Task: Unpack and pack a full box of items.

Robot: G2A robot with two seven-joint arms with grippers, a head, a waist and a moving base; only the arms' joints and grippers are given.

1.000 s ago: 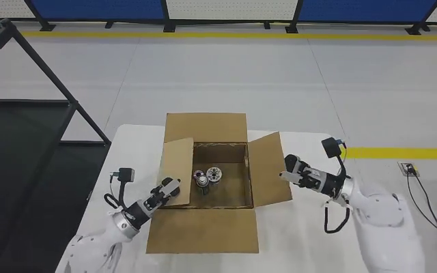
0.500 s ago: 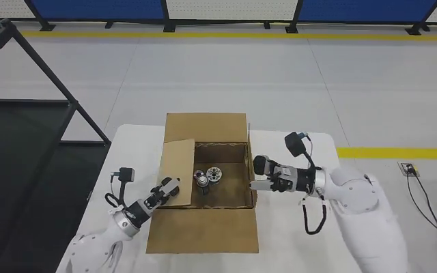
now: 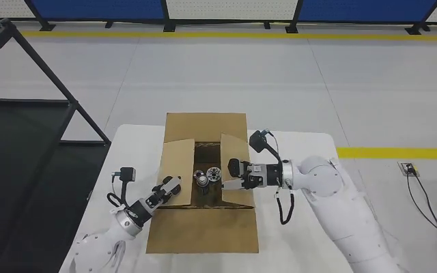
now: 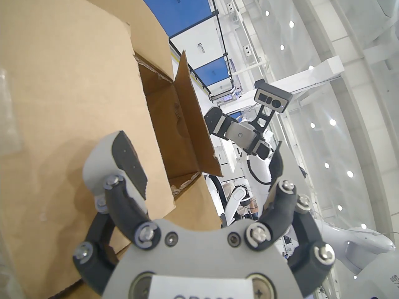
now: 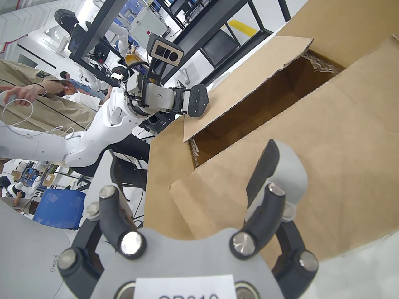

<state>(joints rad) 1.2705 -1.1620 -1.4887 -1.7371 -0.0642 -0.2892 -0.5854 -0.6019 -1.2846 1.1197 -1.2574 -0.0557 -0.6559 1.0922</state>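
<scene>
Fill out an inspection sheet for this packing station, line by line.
Surface: white table, bearing one box.
Job's things: cardboard box, far and near flaps laid outward, both side flaps raised over the opening; three round-topped items on its floor.
Clutter: nothing seen.
Grippers: left gripper open, against the left flap; right gripper open, against the right flap.
Cables: black cable loop hanging at the right wrist; floor socket with a lead.
Surroundings: black rack, blue panels, yellow floor line.
</scene>
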